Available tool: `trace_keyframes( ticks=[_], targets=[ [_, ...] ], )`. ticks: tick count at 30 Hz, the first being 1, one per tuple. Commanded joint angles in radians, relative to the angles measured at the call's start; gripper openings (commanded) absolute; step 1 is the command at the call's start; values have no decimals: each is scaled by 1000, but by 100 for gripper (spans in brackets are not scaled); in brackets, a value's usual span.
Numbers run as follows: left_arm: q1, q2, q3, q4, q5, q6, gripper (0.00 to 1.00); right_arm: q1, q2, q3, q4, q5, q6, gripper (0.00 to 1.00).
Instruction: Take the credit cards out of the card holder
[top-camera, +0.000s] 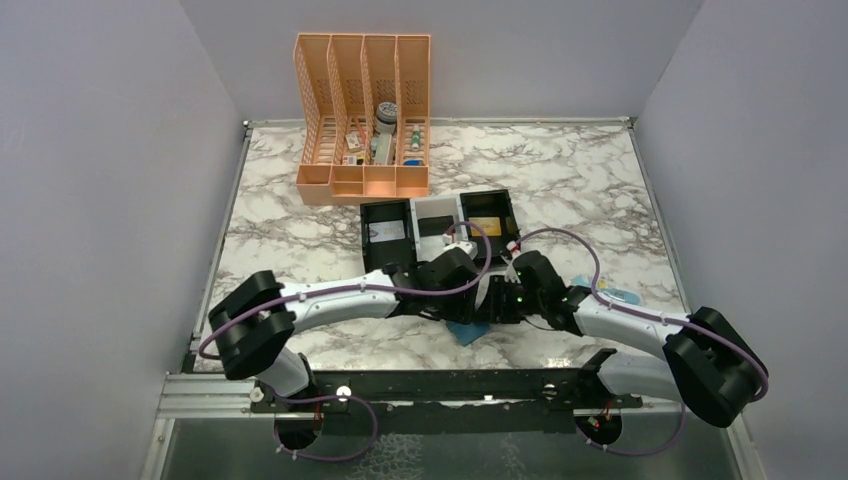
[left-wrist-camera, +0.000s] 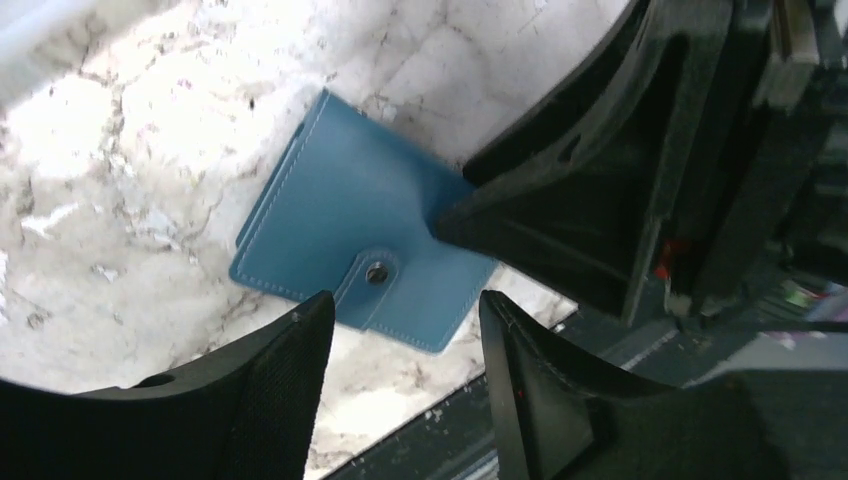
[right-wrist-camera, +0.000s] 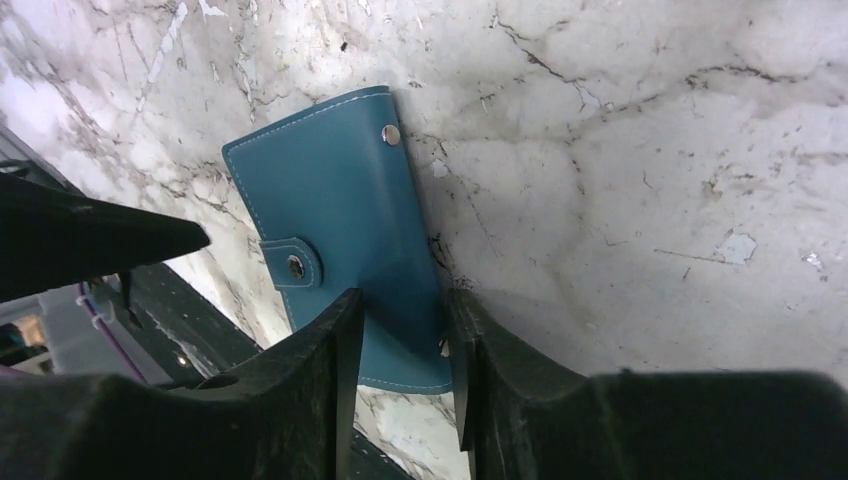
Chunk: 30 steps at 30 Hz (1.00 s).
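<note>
The card holder (right-wrist-camera: 330, 200) is a blue wallet lying flat on the marble near the table's front edge. Its snap strap (right-wrist-camera: 293, 264) faces up. It also shows in the left wrist view (left-wrist-camera: 340, 200) and as a small blue patch in the top view (top-camera: 468, 334). No credit cards show at the holder. My right gripper (right-wrist-camera: 400, 300) has its jaws a narrow gap apart, straddling the holder's near corner, with the holder still flat. My left gripper (left-wrist-camera: 405, 300) is open and empty, just above the holder's strap edge. Both grippers meet over the holder in the top view, left (top-camera: 458, 305) and right (top-camera: 492, 302).
A black-and-white three-compartment tray (top-camera: 440, 205) stands just behind the grippers, with a gold card (top-camera: 485, 226) in its right compartment. An orange file rack (top-camera: 365, 110) stands at the back. A pale blue-and-white packet (top-camera: 622, 296) lies to the right. The table's front rail (left-wrist-camera: 560, 380) is close.
</note>
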Motion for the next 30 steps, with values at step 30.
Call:
trace_keyframes(
  ticks=[30],
  targets=[
    [-128,323,237,-314,-236,209,29,-1,5,-83,106,-24,107,32]
  ],
)
